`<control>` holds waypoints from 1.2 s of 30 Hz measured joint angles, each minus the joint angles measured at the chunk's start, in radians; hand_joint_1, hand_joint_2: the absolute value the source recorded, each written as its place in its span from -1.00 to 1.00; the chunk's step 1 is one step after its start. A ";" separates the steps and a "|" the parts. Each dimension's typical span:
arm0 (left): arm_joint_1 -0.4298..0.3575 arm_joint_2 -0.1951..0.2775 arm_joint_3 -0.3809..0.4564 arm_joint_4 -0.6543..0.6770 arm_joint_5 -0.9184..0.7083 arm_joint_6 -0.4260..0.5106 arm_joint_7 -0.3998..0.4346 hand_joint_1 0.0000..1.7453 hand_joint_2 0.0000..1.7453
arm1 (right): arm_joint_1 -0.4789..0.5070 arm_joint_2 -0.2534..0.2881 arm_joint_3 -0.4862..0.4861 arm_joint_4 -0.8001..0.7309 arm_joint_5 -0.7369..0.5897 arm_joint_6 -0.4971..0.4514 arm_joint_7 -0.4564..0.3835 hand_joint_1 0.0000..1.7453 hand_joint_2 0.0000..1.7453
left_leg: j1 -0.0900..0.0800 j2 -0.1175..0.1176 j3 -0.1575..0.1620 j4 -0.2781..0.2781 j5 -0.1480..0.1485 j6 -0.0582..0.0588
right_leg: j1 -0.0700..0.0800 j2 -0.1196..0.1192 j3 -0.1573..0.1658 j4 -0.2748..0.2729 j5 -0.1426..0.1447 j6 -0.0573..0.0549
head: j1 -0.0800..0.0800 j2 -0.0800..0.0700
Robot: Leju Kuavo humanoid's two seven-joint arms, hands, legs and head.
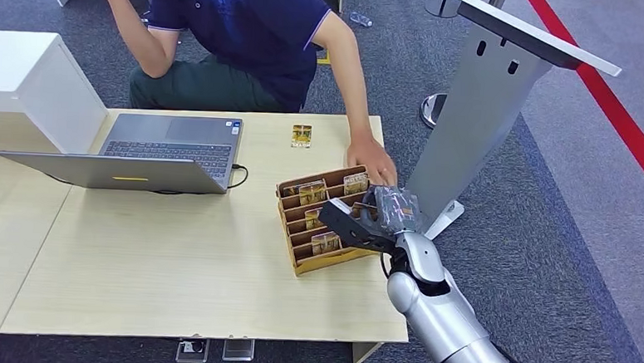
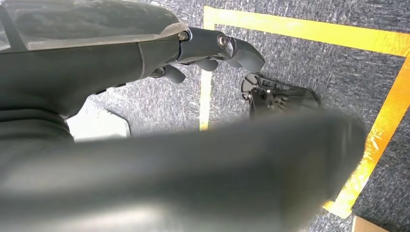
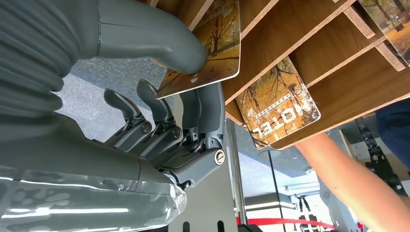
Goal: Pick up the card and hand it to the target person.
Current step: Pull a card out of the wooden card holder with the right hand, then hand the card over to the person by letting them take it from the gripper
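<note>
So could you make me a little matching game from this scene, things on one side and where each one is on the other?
Things:
1. laptop
2. loose card
3. card rack
4. right robot hand

Places:
A. at the rack's right end, pinching a card
B. open on the table's left side
C. flat on the table near the person
D. between laptop and table's right edge

Pairs: 1-B, 2-C, 3-D, 4-A

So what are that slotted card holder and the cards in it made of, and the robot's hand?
The card holder looks like thin wood board: brown faces and a pale, grainy cut edge in the right wrist view. The card pinched by the right hand seems glossy printed plastic or coated cardstock; it stays flat with rounded corners. The hand looks like matte grey plastic with metal screws at its hinges.
</note>
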 joint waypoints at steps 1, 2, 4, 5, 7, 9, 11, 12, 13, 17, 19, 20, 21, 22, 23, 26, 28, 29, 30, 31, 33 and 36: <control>0.000 0.000 0.000 0.000 -0.001 0.000 0.000 -1.00 1.00 | 0.000 0.000 0.000 0.000 0.000 0.000 0.000 0.56 1.00 | 0.000 0.000 0.000 0.000 0.000 0.000 | 0.000 0.000 0.000 0.000 0.000 0.000 | 0.000 0.000; 0.000 0.000 0.000 0.000 -0.003 0.000 0.000 -1.00 1.00 | 0.000 0.000 0.000 0.000 0.000 0.000 0.000 0.56 1.00 | 0.000 0.000 0.000 0.000 0.000 0.000 | 0.000 0.000 0.000 0.000 0.000 0.000 | 0.000 0.000; 0.000 0.000 -0.001 0.000 -0.007 0.000 -0.001 -1.00 1.00 | 0.000 0.000 0.000 0.000 0.000 -0.001 0.000 0.56 1.00 | 0.000 0.000 0.000 0.000 0.000 0.000 | 0.000 0.000 0.000 0.000 0.000 0.000 | 0.000 0.000; 0.000 0.000 -0.001 0.000 -0.008 0.001 -0.002 -1.00 1.00 | 0.000 0.000 0.000 0.000 0.000 -0.002 0.000 0.56 1.00 | 0.000 0.000 0.000 0.000 0.000 0.000 | 0.000 0.000 0.000 0.000 0.000 0.000 | 0.000 0.000; 0.000 0.000 -0.001 0.000 -0.008 0.001 -0.005 -1.00 1.00 | 0.000 0.000 0.000 -0.001 0.001 -0.002 0.000 0.56 1.00 | 0.000 0.000 0.000 0.000 0.000 0.000 | 0.000 0.000 0.000 0.000 0.000 0.000 | 0.000 0.000; 0.000 0.000 -0.001 0.000 -0.008 0.001 -0.007 -1.00 1.00 | 0.000 0.000 0.000 -0.004 0.001 0.000 -0.001 0.56 1.00 | 0.000 0.000 0.000 0.000 0.000 0.000 | 0.000 0.000 0.000 0.000 0.000 0.000 | 0.000 0.000; 0.000 0.000 -0.001 0.000 -0.008 0.000 -0.009 -1.00 1.00 | -0.001 0.000 0.000 -0.014 -0.001 0.007 -0.003 0.56 1.00 | 0.000 0.000 0.000 0.000 0.000 0.000 | 0.000 0.000 0.000 0.000 0.000 0.000 | 0.000 0.000; 0.000 0.000 -0.001 0.000 -0.008 0.000 -0.010 -1.00 1.00 | -0.002 0.000 0.000 -0.022 -0.004 0.010 -0.006 0.56 1.00 | 0.000 0.000 0.000 0.000 0.000 0.000 | 0.000 0.000 0.000 0.000 0.000 0.000 | 0.000 0.000; 0.000 0.000 -0.001 0.000 -0.008 0.000 -0.011 -1.00 1.00 | -0.004 0.001 0.000 -0.033 -0.008 0.014 -0.010 0.56 1.00 | 0.000 0.000 0.000 0.000 0.000 0.000 | 0.000 0.000 0.000 0.000 0.000 0.000 | 0.000 0.000; 0.000 0.000 -0.001 0.000 -0.013 -0.004 -0.014 -1.00 1.00 | -0.045 0.010 0.003 -0.079 -0.035 0.034 -0.021 0.56 1.00 | 0.000 0.000 -0.001 0.000 0.000 0.000 | 0.000 0.000 0.000 0.000 0.000 0.000 | 0.000 0.000; 0.000 0.000 -0.002 0.000 -0.016 -0.006 -0.018 -1.00 1.00 | -0.080 0.019 0.005 -0.094 -0.051 0.040 -0.026 0.56 1.00 | 0.000 0.000 0.000 0.000 0.001 0.000 | 0.000 0.000 0.000 0.001 0.000 0.000 | 0.000 0.000; 0.000 0.000 -0.002 0.000 -0.017 -0.007 -0.019 -1.00 1.00 | -0.099 0.024 0.007 -0.099 -0.060 0.041 -0.031 0.56 1.00 | 0.000 0.000 0.000 0.000 0.001 0.000 | 0.000 0.000 0.000 0.001 0.000 0.000 | 0.000 0.000; 0.000 0.000 -0.002 0.000 -0.017 -0.007 -0.020 -1.00 1.00 | -0.118 0.030 0.008 -0.101 -0.069 0.040 -0.037 0.56 1.00 | 0.000 0.000 0.000 0.000 0.001 0.000 | 0.000 0.000 0.000 0.001 0.000 0.000 | 0.000 0.000; -0.001 -0.001 -0.002 0.000 -0.017 -0.007 -0.021 -1.00 1.00 | -0.136 0.036 0.010 -0.102 -0.077 0.039 -0.044 0.56 1.00 | 0.000 0.000 0.000 0.000 0.001 0.000 | 0.000 0.000 0.000 0.001 0.000 0.000 | 0.000 0.000; -0.001 -0.001 -0.002 0.000 -0.018 -0.007 -0.022 -1.00 1.00 | -0.155 0.043 0.013 -0.101 -0.083 0.036 -0.049 0.56 1.00 | 0.000 0.000 0.000 0.000 0.001 0.000 | 0.000 0.000 0.000 0.001 0.000 0.000 | 0.000 0.000; -0.001 -0.001 -0.002 0.000 -0.020 -0.007 -0.023 -1.00 1.00 | -0.212 0.066 0.023 -0.089 -0.090 0.021 -0.062 0.56 1.00 | 0.000 0.000 -0.001 0.000 0.001 0.000 | 0.000 0.000 0.000 0.001 0.000 0.000 | 0.000 0.000; -0.002 -0.002 -0.003 0.000 -0.025 -0.007 -0.023 -1.00 1.00 | -0.248 0.080 0.029 -0.070 -0.091 0.003 -0.069 0.56 1.00 | 0.000 0.000 -0.001 0.000 0.001 0.000 | 0.000 0.000 0.000 0.001 0.000 0.000 | 0.000 0.000; -0.002 -0.002 -0.005 0.000 -0.027 -0.006 -0.022 -1.00 1.00 | -0.264 0.086 0.031 -0.058 -0.091 -0.007 -0.072 0.56 1.00 | 0.000 0.000 -0.001 0.000 0.001 0.000 | 0.000 0.000 0.000 0.001 0.000 0.000 | 0.000 0.000; -0.002 -0.003 -0.007 0.000 -0.030 -0.006 -0.021 -1.00 1.00 | -0.278 0.093 0.032 -0.044 -0.091 -0.018 -0.075 0.56 1.00 | 0.000 0.000 -0.001 0.000 0.001 0.000 | 0.000 0.000 0.000 0.001 0.000 0.000 | 0.000 0.000; -0.003 -0.003 -0.009 0.000 -0.032 -0.006 -0.020 -1.00 1.00 | -0.292 0.099 0.033 -0.029 -0.091 -0.028 -0.079 0.56 1.00 | 0.000 0.000 -0.001 0.000 0.001 0.000 | 0.000 0.000 0.000 0.001 0.000 0.000 | 0.000 0.000; -0.004 -0.005 -0.013 0.000 -0.036 -0.004 -0.018 -1.00 1.00 | -0.319 0.111 0.036 0.005 -0.091 -0.047 -0.086 0.56 1.00 | 0.000 0.000 -0.001 0.000 0.001 0.000 | 0.000 0.000 0.000 0.001 0.000 0.000 | 0.000 0.000; -0.006 -0.006 -0.019 0.000 -0.038 -0.004 -0.017 -1.00 1.00 | -0.351 0.128 0.043 0.056 -0.088 -0.074 -0.089 0.56 1.00 | 0.000 0.000 -0.001 0.000 0.001 0.000 | 0.000 0.000 0.000 0.001 0.000 0.000 | 0.000 0.000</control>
